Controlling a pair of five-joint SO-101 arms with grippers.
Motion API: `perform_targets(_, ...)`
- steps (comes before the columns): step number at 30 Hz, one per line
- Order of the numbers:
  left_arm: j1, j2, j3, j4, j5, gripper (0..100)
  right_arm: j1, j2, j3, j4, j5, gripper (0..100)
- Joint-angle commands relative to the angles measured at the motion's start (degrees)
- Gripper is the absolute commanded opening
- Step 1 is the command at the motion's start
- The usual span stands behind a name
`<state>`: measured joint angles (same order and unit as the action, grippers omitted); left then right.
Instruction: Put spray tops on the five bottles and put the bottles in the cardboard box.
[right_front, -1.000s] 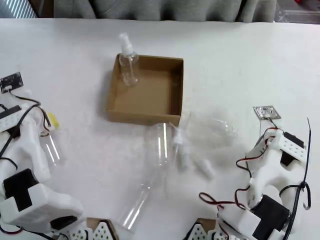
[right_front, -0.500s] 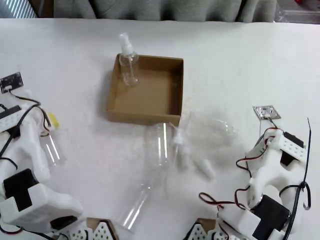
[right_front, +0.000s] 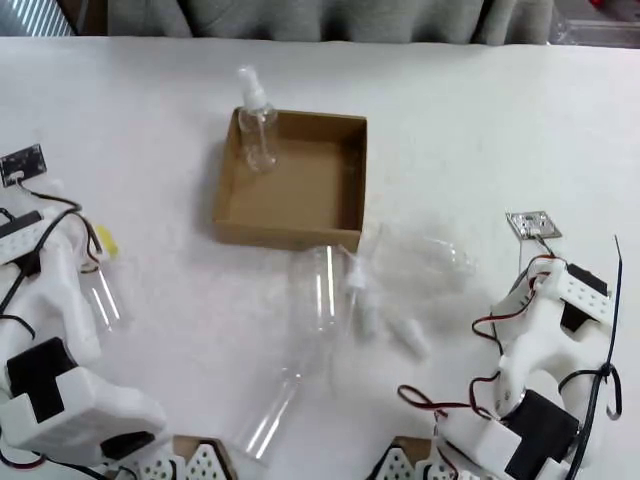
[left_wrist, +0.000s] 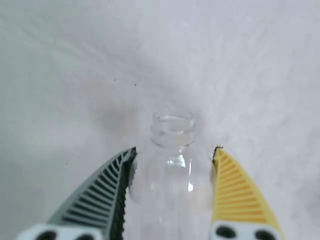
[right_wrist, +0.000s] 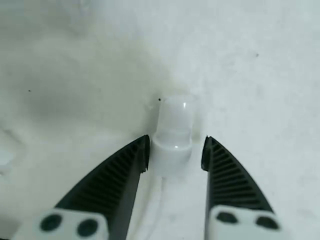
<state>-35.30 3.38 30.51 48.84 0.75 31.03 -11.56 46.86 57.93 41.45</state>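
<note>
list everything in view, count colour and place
cardboard box: one, brown, mid-table
capped bottle: one, clear with white spray top, upright in the box's far corner
loose bottles: three, clear, topless, lying before the box
left bottle: one, clear, topless, at the left gripper
loose spray tops: three, white, among the loose bottles
right spray top: one, white, between the right gripper's fingers
table: one, white
boards: two, grey, one by each arm
arms: two, white and black, near corners
left gripper: one, grey and yellow
right gripper: one, black, open
</note>
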Motion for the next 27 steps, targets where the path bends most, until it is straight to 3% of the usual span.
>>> perform_targets(1, 0.4, -0.22, 0.0, -0.7, -0.53, 3, -0.66, -0.22, 0.35, -0.22, 0.26, 15.0)
perform_targets(13, 0.31, -0.22, 0.0, -0.53, -0.53, 3, -0.84, -0.84, -0.97, 0.04, 0.35, 1.5)
perform_targets(19, 0.57, -0.66, -0.26, -0.53, -0.09, 3, 5.41, -0.84, -10.9, 10.59, 0.7, 1.6)
perform_targets(27, 0.66, -8.48, -8.97, 13.1, 0.0, 3, 13.32, -0.92, -25.85, 21.67, 0.7, 1.6)
